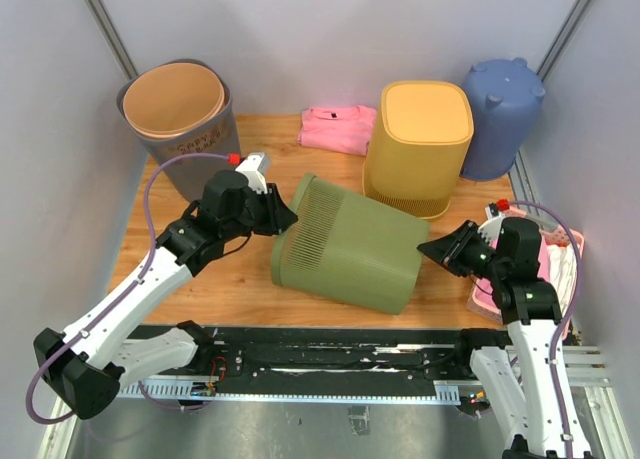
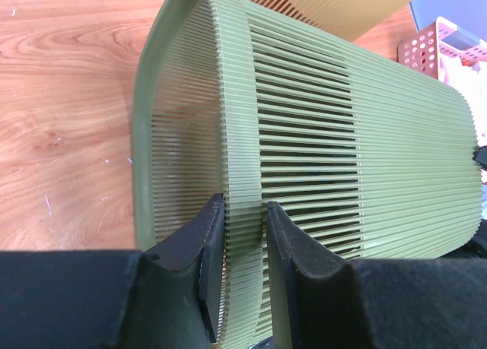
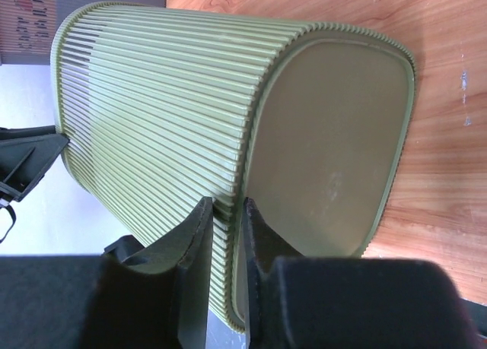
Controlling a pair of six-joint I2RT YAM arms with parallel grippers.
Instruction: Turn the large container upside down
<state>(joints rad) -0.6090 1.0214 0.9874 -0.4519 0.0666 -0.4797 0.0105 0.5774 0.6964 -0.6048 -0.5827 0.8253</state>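
Wooden bench (image 1: 240, 291): ribbed green plastic bin (image 1: 350, 244) lies on its side. Left claw (image 2: 243, 220) is clamped on its open rim wall, right claw (image 3: 227, 212) on the base edge.

This is looking like a robotics lab. White walls (image 1: 300, 39) are boxing in a wooden table (image 1: 240, 279) and metal rail (image 1: 300, 391).

The green container (image 1: 350, 244) is matt plastic, finely ribbed on its walls and slatted near the rim, with a smooth base. The table (image 1: 230, 279) is grained wood with a soft sheen. The yellow bin (image 1: 420, 144) looks like ribbed plastic, the blue bin (image 1: 500, 114) smooth plastic, the pink garment (image 1: 335, 127) soft cloth.
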